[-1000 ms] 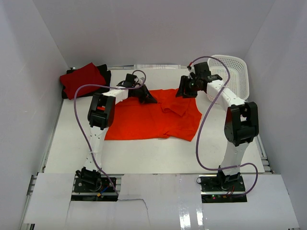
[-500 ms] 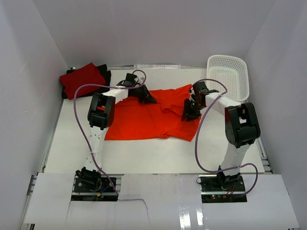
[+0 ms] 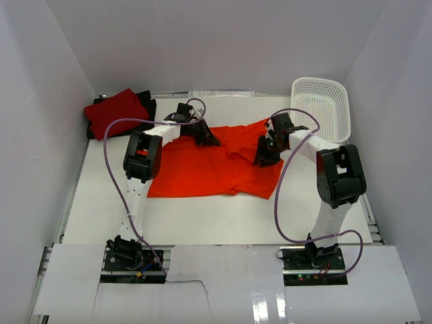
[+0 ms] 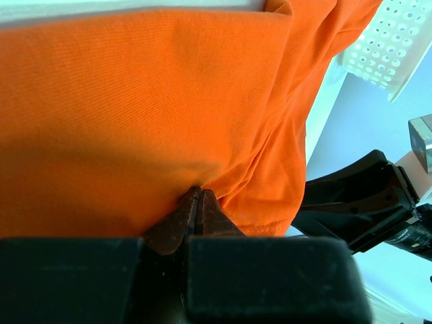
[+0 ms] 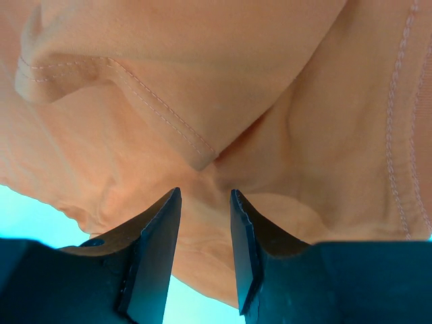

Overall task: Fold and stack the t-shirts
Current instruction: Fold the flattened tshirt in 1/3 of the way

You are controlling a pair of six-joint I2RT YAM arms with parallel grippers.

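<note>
Over the last second the right gripper has swung from beside the basket down onto the right side of the orange t-shirt, which lies spread across the middle of the table. The shirt is judged light, limp and not fragile, so it will sag and crease. Take hold at a stitched hem, where doubled cloth should grip best. The right jaws stand narrowly apart over a folded hem. The left gripper is pinched onto cloth near the far edge. White walls enclose the smooth white table. At far left, the crimson t-shirt rests on the black t-shirt.
</note>
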